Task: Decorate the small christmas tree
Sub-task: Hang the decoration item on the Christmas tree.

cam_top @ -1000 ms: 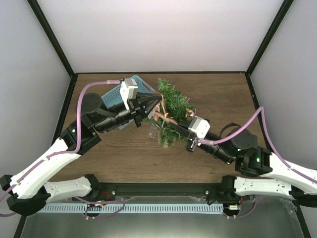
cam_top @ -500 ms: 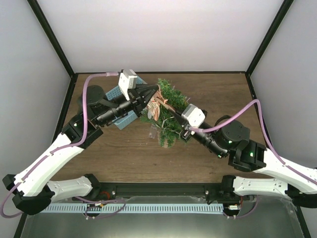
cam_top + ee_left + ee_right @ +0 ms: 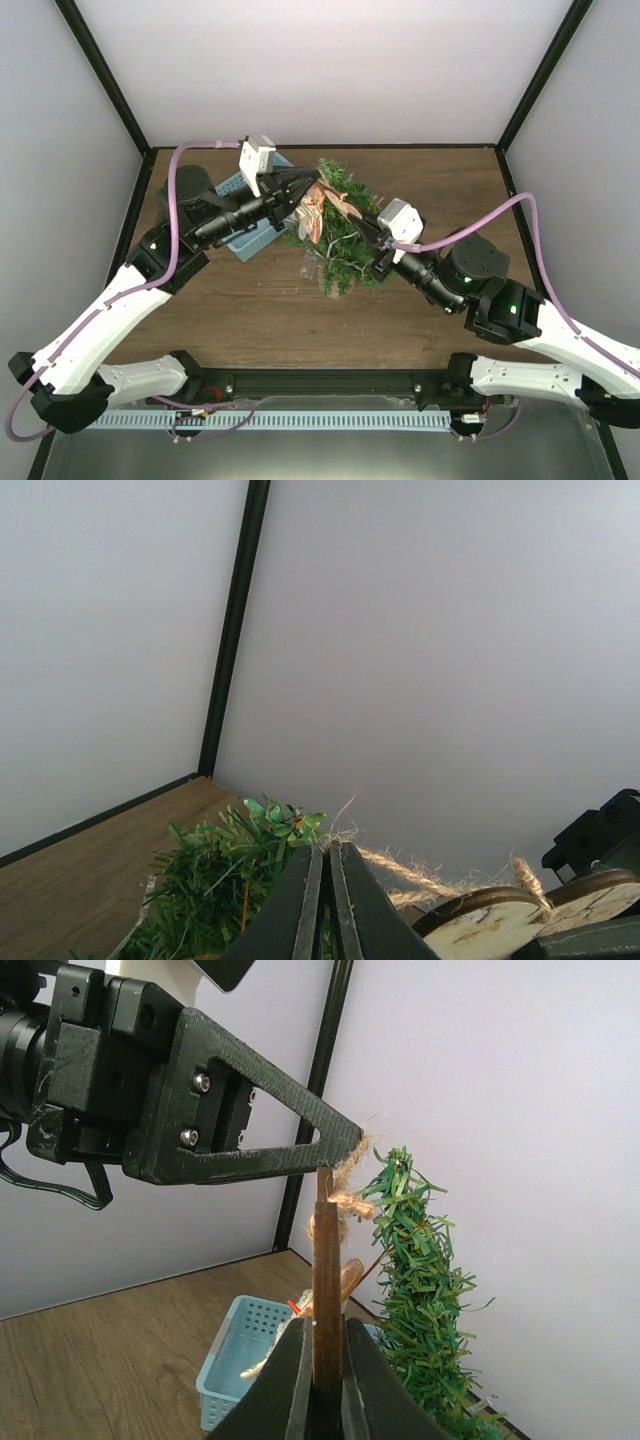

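The small christmas tree (image 3: 345, 240) stands mid-table, and its green tip (image 3: 270, 825) shows beside my left fingers. My left gripper (image 3: 316, 187) is shut on the twine (image 3: 405, 865) of a garland of wooden discs (image 3: 480, 927), held above the treetop. My right gripper (image 3: 325, 1325) is shut on one disc (image 3: 325, 1260), seen edge-on, just below the left gripper (image 3: 352, 1146). The twine (image 3: 347, 1195) knots between the two grippers, right beside the tree (image 3: 420, 1280). From above, the garland (image 3: 312, 215) hangs against the tree's upper left, with the right gripper (image 3: 350, 212) at its right.
A light-blue plastic basket (image 3: 250, 240) sits left of the tree, partly under my left arm; it holds something pale (image 3: 245, 1365). Black frame posts and white walls close the table's back and sides.
Both grippers have moved with the garland toward the back. The left arm moved back, and the right wrist swung toward the back beside the tree.
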Available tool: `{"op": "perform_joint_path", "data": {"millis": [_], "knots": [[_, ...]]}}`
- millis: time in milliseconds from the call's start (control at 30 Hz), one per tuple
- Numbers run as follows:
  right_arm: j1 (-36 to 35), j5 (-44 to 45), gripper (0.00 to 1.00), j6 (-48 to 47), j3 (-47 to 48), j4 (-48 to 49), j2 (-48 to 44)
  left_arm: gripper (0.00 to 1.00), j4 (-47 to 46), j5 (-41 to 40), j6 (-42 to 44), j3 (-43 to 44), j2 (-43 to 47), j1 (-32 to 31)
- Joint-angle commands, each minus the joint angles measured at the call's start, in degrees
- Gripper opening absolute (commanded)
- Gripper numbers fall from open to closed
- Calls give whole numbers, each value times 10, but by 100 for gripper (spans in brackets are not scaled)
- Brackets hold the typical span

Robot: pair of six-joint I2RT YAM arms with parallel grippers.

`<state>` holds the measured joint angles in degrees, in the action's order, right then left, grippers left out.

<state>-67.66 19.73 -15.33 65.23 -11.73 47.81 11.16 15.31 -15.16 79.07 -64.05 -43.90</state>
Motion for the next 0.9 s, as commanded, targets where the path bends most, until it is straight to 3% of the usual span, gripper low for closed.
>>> {"op": "perform_joint_path", "data": {"millis": [0,867], "knots": [[4,1,1,15,26,9,-9,4,-15,-7,-9,17,-6,16],[13,39,1,23,31,7,-9,4,-6,-3,-41,41,-37,37]]}}
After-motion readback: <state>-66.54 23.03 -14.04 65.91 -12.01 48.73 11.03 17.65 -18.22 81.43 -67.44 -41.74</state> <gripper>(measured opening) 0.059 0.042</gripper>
